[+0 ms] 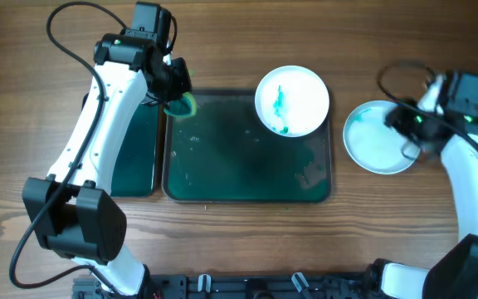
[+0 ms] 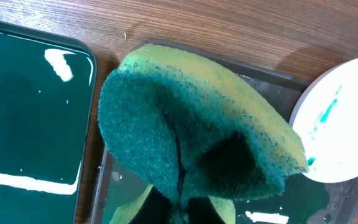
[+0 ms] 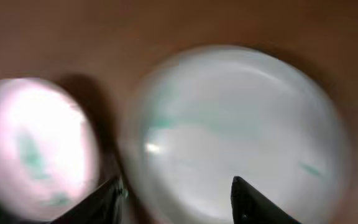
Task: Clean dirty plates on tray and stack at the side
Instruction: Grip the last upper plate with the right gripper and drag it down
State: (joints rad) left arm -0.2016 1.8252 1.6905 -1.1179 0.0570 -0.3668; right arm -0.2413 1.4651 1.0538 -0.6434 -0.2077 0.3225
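A white plate with teal smears (image 1: 292, 100) sits on the far right corner of the dark green tray (image 1: 247, 178); it also shows in the left wrist view (image 2: 340, 124) and, blurred, in the right wrist view (image 3: 33, 146). A second white plate (image 1: 378, 137) lies on the table right of the tray and fills the right wrist view (image 3: 235, 130). My left gripper (image 1: 178, 98) is shut on a yellow and green sponge (image 2: 191, 137) above the tray's far left corner. My right gripper (image 1: 405, 124) is open and empty above the second plate's right side.
A second dark green tray (image 1: 135, 149) lies left of the main one, partly under my left arm; it also shows in the left wrist view (image 2: 30, 118). Water drops and smears lie on the main tray. Cables run at the far left and far right.
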